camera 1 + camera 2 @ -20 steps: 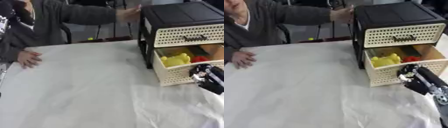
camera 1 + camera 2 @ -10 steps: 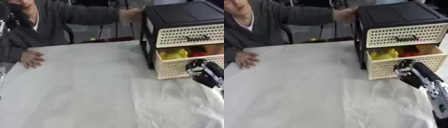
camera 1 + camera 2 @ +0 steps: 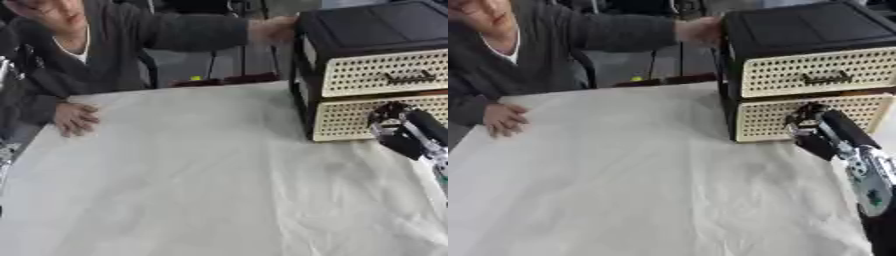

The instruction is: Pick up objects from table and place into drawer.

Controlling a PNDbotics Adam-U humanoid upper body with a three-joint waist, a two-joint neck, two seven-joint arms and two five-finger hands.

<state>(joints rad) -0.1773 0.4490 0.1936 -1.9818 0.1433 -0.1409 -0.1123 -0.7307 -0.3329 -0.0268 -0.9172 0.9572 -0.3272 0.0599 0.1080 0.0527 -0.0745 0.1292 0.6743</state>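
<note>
1. My right hand [image 3: 811, 131] reaches in from the right side and sits against the front of the lower drawer [image 3: 807, 117] of the drawer unit [image 3: 798, 45].
2. Its fingers look curled with the tips against the drawer's perforated cream face; I cannot tell whether they are clenched on anything, and no object shows in them.
3. That lower drawer sticks out a little from the black frame, nearly closed. The upper drawer [image 3: 815, 72] above it is closed and carries a small dark handle [image 3: 822, 78] at its middle.
4. The unit stands at the far right of the table, on the white cloth [image 3: 192, 185] that covers it. The cloth is creased and bare across the middle and near side.
5. No objects for the task show on the cloth; the drawer's contents are hidden behind its nearly closed front.
6. A person's hand [image 3: 273, 29] rests on the top far-left corner of the unit; the person's other hand [image 3: 74, 117] lies flat on the cloth at the far left.
7. I can read no writing, brand or label on the unit or my arm.
8. A little of my left arm or hand shows at the far left edge of the left eye view.
</note>
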